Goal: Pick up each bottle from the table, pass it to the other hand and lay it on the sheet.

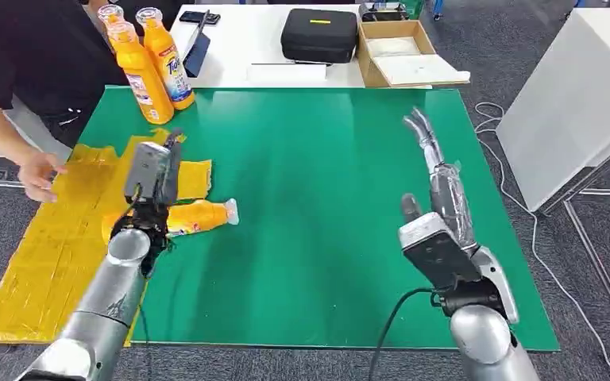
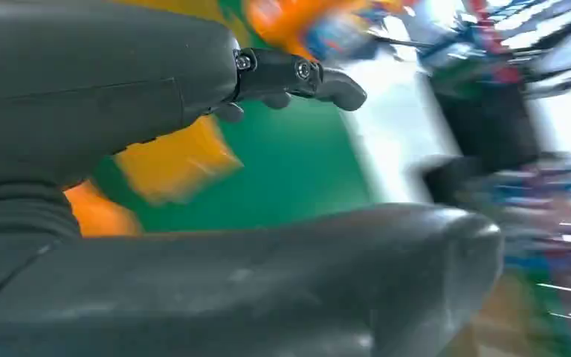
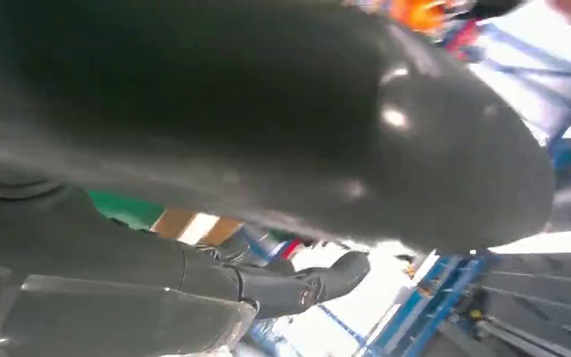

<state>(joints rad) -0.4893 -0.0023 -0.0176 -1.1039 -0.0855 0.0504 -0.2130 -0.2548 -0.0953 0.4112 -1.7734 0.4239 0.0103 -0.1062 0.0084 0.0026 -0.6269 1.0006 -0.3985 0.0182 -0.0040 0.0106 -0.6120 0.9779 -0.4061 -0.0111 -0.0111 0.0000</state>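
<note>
Head view: bottle (image 1: 198, 216) lies on its side at the yellow sheet's (image 1: 48, 254) edge, beside the left hand (image 1: 155, 171) — grip unclear. Right hand (image 1: 437, 186) empty, fingers extended. Left wrist view: blurred, fingers (image 2: 305, 74) straight. Right wrist view: fingers (image 3: 297, 286) apart, holding nothing.

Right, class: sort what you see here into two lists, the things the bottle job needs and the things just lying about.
Part of the job:
lying bottle
standing bottles
yellow sheet
green mat
left hand
right hand

Just lying about:
black case
cardboard box
phone
white paper
</note>
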